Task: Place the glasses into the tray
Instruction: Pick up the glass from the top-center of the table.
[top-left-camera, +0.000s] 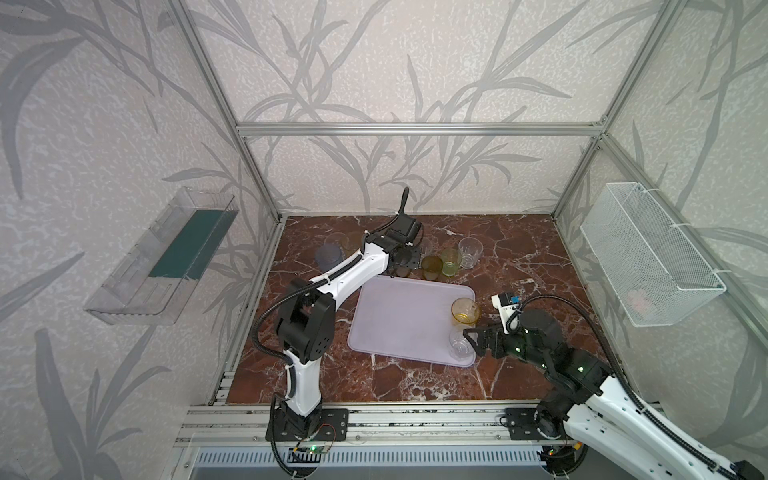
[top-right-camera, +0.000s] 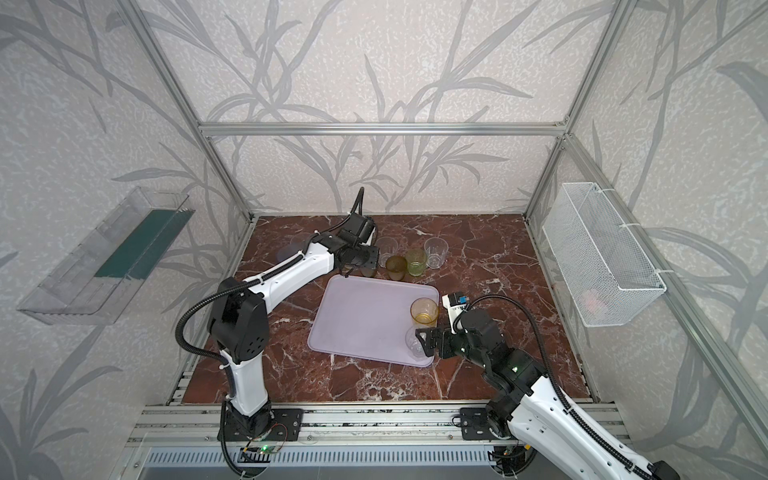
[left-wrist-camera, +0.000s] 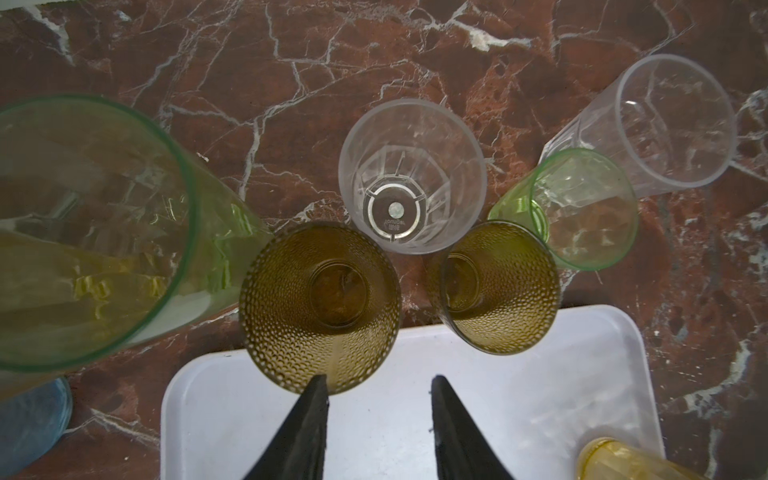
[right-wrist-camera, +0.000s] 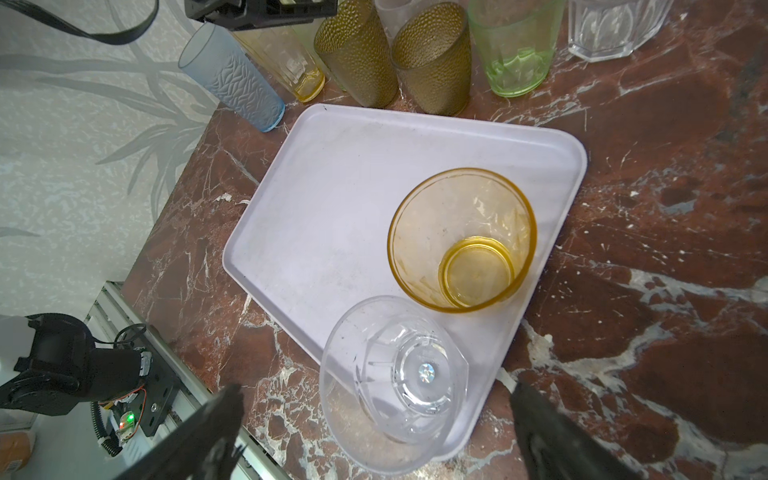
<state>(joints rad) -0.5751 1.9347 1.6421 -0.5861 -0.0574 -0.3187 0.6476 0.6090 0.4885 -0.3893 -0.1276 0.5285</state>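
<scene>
Lavender tray sits mid-table, slightly skewed on the marble top. Its floor is bare across the centre and the side toward the left arm, so plenty of room there. Two glasses stand upright in it along the rim on the right arm's side. The short yellow glass is by the far corner and the short clear glass by the near corner, base just inside the rim; they are near each other but apart. Right gripper has its jaws spread wide, one finger either side of that clear one, with a gap to the wall on both sides. Bare marble runs beyond that rim and along the front. The far rim is the tight spot. An amber glass and a second amber glass stand just beside it; touching or not, can't tell. Packed behind them are a clear tumbler, a short green glass and a far clear tumbler, with a tall pale-green glass alongside. Left gripper hangs over that rim, jaws part-way apart, tray showing through the gap. One fingertip lines up with the first amber rim; contact unclear. In both top views the left arm covers its own fingers and part of that cluster. The grey-blue glass shows whole and the tall yellow glass has its top cut off in the right wrist view. The wire basket holds something pinkish, unreadable.
</scene>
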